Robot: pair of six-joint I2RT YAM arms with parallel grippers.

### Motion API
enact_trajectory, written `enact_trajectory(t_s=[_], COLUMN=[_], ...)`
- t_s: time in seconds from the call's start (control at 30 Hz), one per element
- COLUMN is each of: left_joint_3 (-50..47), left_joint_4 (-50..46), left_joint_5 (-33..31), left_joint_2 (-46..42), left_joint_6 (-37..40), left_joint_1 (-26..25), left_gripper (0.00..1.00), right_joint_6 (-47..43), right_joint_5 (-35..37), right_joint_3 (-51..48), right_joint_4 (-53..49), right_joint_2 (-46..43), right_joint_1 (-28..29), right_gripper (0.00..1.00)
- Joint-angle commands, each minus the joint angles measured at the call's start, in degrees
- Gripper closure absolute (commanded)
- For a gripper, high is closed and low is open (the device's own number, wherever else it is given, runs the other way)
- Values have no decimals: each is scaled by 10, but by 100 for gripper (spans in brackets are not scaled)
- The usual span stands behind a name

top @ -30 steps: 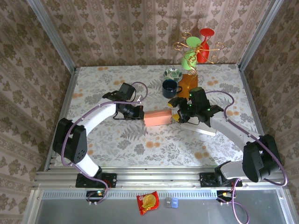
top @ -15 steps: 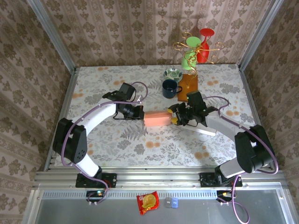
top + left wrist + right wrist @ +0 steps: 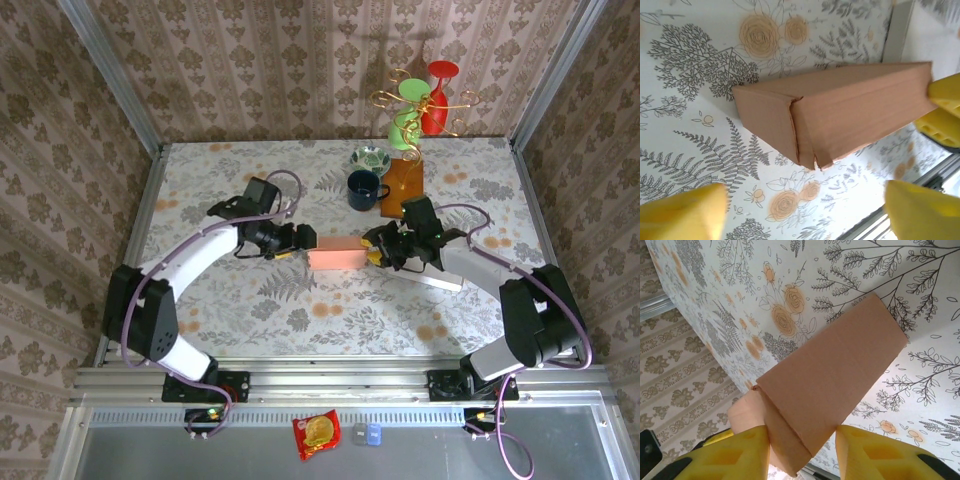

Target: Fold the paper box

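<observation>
- The right claw [image 3: 800, 440] is clenched on one end of the paper box [image 3: 835, 385], a yellow finger [image 3: 725, 455] pressed against each side.
- The left claw [image 3: 802, 195] is released: its jaws are spread wide, just short of the box's other end and not touching it.
- From above, the box [image 3: 335, 255] is held above the floral table [image 3: 250, 300], stretched between the left claw [image 3: 300, 238] and the right claw [image 3: 375, 250].
- The box [image 3: 850, 110] is plain brownish-pink card, long and narrow. Its flaps are folded shut over the end towards the left claw, with a slightly gaping seam at one corner.
- Behind it, near the back of the table, stands a dark blue mug [image 3: 362, 188]; its inside is too dark to tell the contents.
- A small patterned bowl [image 3: 371, 158] sits just behind the mug; I cannot tell what it holds.
- Beside them lies an orange board [image 3: 403, 185], with a gold wire stand [image 3: 420, 100] carrying a green cup [image 3: 405, 125] and a red cup [image 3: 438, 95].
</observation>
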Motion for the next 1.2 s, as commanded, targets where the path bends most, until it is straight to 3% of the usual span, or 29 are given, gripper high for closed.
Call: enact_trajectory(t_s=[0.0, 0.2, 0.53, 1.17], left_joint_3=[-8, 3, -12, -34], left_joint_4=[28, 36, 19, 19], left_joint_5=[29, 34, -12, -47], left_joint_2=[-17, 19, 35, 66], left_joint_6=[-43, -41, -10, 3], left_joint_1=[13, 13, 6, 11], left_gripper=[0, 0, 0, 0], right_joint_6=[-18, -24, -26, -31], right_joint_5=[13, 11, 13, 14], right_joint_3=[-16, -8, -4, 0], right_joint_4=[-42, -50, -64, -75], right_joint_2=[20, 28, 29, 25], right_joint_1=[-3, -3, -3, -1], right_gripper=[61, 65, 71, 71])
